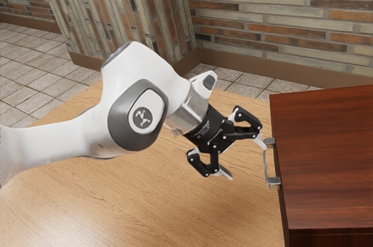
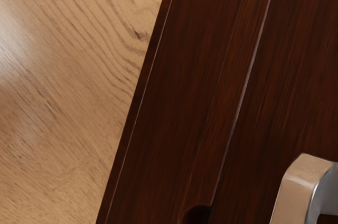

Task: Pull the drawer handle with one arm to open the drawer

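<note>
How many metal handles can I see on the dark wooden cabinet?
1. The handle is on the cabinet's front, facing the open end effector. The cabinet's other sides are hidden, so more may exist.

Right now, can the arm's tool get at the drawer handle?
Probably yes. The tool stands open just short of the handle, facing it, and nothing lies between them. A short advance should close the gap.
</note>
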`<state>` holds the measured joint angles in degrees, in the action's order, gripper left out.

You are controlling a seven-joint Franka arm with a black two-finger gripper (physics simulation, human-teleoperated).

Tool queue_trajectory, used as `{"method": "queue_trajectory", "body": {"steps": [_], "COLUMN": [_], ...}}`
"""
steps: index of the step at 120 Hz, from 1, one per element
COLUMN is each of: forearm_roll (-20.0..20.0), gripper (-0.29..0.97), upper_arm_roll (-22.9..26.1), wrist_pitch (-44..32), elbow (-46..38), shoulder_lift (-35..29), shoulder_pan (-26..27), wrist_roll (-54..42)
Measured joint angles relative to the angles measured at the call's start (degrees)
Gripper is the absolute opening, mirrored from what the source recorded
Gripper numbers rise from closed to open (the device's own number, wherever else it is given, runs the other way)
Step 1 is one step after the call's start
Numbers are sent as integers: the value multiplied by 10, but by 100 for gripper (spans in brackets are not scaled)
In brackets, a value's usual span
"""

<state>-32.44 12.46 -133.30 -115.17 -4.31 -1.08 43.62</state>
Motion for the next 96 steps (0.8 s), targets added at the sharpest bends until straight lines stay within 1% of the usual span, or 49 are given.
{"method": "queue_trajectory", "body": {"steps": [12, 34, 56, 78, 96], "forearm_roll": [8, 38, 45, 48, 49], "gripper": [68, 68, 68, 68, 68], "upper_arm_roll": [-1, -1, 1, 2, 8], "wrist_pitch": [-5, -16, -30, -33, -33], "elbow": [1, 2, 1, -2, -6], "shoulder_lift": [2, 8, 14, 6, 5], "shoulder_pan": [2, 8, 11, 9, 2], "wrist_roll": [-7, -21, -32, -41, -45]}}
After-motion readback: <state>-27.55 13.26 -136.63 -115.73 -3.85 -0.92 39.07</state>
